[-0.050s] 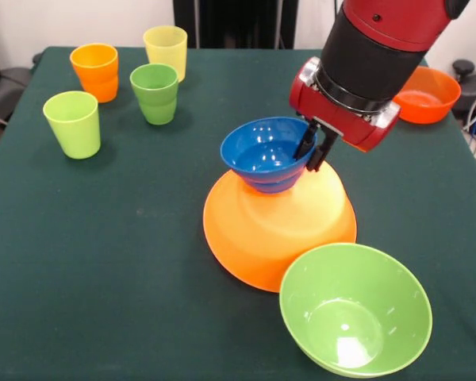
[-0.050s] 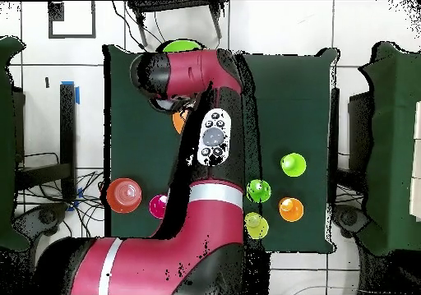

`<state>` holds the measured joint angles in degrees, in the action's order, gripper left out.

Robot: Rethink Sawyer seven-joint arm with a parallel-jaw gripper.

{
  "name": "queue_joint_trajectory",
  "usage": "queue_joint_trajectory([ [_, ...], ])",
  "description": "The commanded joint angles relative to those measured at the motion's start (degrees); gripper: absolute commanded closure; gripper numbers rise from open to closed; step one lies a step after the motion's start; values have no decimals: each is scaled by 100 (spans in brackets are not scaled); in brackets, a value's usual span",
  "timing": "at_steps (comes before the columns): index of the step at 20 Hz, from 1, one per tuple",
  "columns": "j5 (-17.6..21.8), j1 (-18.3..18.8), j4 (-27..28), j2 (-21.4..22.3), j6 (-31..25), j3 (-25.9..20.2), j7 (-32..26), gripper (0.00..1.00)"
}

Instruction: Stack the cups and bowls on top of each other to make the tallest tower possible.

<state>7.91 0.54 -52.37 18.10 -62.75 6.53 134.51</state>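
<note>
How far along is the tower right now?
Done: the inverted large orange bowl forms the base. In hand: the hand grips the rim of the blue bowl sitting on top. Left: the light green bowl, red-orange bowl and four cups, such as the orange cup.

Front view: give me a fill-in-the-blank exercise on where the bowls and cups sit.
1. The blue bowl rests on the upturned ____ bowl.
2. The gripper has its fingers astride the blue bowl's ____.
3. The light green bowl stands with its open side facing ____.
4. ____ cups stand together on the green table.

Missing words: orange; rim; up; four
</note>
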Motion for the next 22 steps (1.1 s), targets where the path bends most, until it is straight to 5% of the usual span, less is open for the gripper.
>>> queue_joint_trajectory([
  [1,-222,-64,103,-598,-758,-84,1145,100],
  [10,-392,-191,-70,-718,4,126,1308,100],
  [11,-459,-237,-142,-701,120,189,1290,0],
  [14,-491,-266,-257,-655,359,224,1426,0],
  [22,-822,-287,-140,-561,-181,356,1341,0],
])
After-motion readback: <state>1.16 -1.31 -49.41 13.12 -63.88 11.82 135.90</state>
